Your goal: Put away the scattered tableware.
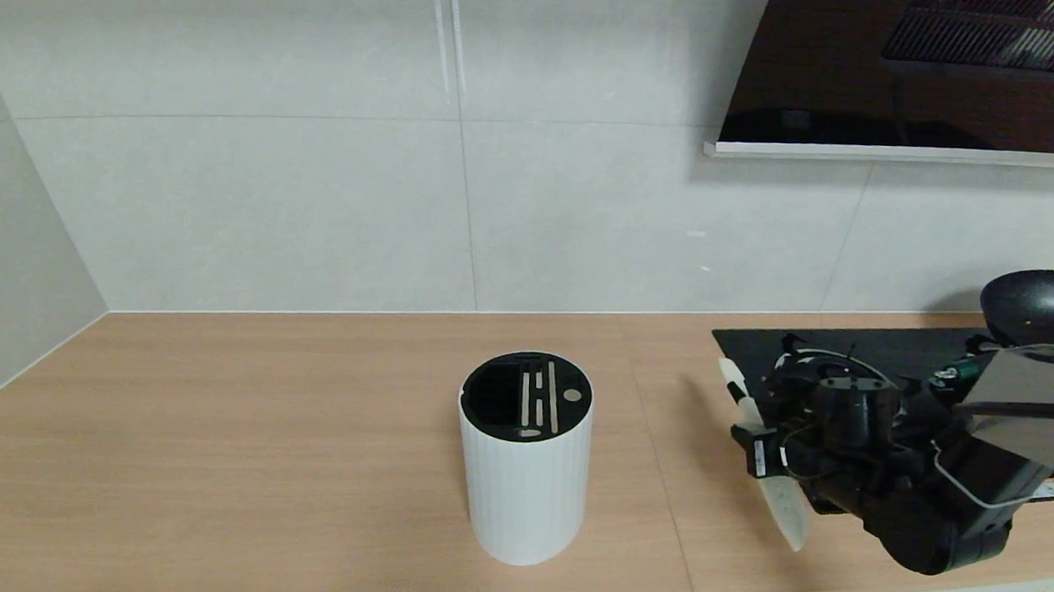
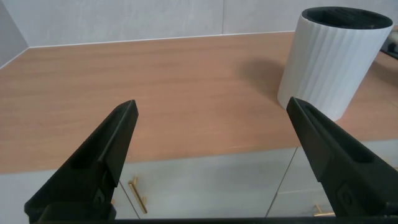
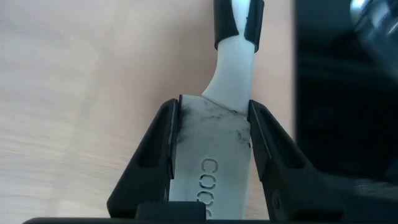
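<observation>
Kitchen worktop with a knife in transit. The right gripper (image 1: 758,449) (image 3: 214,109), at the right of the head view, is pinched on a white ceramic knife (image 1: 784,508) (image 3: 211,168), its two black fingers (image 3: 155,155) pressed against the two long edges of the blade close to the handle. The blade is pale and smudged with grey marks where it is held; it narrows to a white handle ringed by a black band. In the head view the knife slants, handle toward the upper left and blade tip toward the lower right, above the wooden countertop (image 1: 253,435) (image 2: 155,93) just left of the black cooktop (image 1: 899,346). A white ribbed cylindrical knife holder (image 1: 525,479) (image 2: 329,62) with a black slotted top stands upright at the centre of the frame, well apart from the knife. The left gripper (image 2: 210,106) hangs spread wide and holds nothing, over the counter's front edge. A black pan (image 1: 1048,305) sits at the far right, a dark range hood (image 1: 916,73) at the upper right.
</observation>
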Robot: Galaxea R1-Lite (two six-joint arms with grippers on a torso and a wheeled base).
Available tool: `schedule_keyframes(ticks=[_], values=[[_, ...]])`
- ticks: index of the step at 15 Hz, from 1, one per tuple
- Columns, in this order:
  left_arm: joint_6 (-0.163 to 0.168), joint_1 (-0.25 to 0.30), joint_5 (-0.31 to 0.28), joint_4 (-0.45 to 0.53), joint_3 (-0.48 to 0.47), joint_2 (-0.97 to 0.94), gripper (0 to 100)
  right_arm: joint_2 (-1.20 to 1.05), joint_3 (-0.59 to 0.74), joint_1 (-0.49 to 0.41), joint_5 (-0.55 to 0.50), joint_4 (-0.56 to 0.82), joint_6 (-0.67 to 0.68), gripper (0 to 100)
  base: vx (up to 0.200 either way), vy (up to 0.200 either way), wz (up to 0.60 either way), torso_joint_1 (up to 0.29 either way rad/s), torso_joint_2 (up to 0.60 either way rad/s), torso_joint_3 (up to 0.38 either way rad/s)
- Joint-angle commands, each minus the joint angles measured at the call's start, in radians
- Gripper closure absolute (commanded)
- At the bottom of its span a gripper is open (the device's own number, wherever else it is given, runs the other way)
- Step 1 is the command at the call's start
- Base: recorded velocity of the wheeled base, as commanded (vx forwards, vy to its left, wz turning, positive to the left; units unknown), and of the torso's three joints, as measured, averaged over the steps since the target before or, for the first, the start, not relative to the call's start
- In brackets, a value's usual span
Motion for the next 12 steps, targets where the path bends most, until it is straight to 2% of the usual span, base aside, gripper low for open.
schedule_keyframes(ticks=[1, 6, 8, 10, 11, 12], values=[[0.003, 0.000, -0.001, -0.001, 0.000, 0.000, 0, -0.182, 0.018, 0.006, 0.042, -0.003, 0.002, 100, 0.000, 0.000, 0.00, 0.000, 0.00, 0.000], [0.003, 0.000, -0.001, -0.001, 0.000, 0.000, 0, -0.297, -0.102, 0.107, 0.060, 0.033, 0.007, 100, 0.000, 0.000, 0.00, 0.000, 0.00, 0.000], [0.003, 0.000, -0.003, -0.005, -0.002, 0.000, 0, -0.338, -0.099, 0.151, 0.048, 0.055, 0.001, 100, 0.000, 0.000, 0.00, 0.000, 0.00, 0.000], [-0.026, 0.000, -0.014, -0.047, -0.058, 0.000, 0, -0.358, -0.090, 0.187, 0.030, 0.056, -0.001, 100, 0.000, 0.000, 0.00, 0.000, 0.00, 0.000], [-0.109, -0.004, -0.095, -0.042, -0.164, 0.015, 0, -0.364, -0.097, 0.194, 0.019, 0.056, -0.002, 100, 0.000, 0.000, 0.00, 0.000, 0.00, 0.000], [-0.120, -0.015, -0.216, 0.004, -0.288, 0.098, 0, -0.373, -0.119, 0.200, 0.019, 0.056, -0.001, 100, 0.000, 0.000, 0.00, 0.000, 0.00, 0.000]])
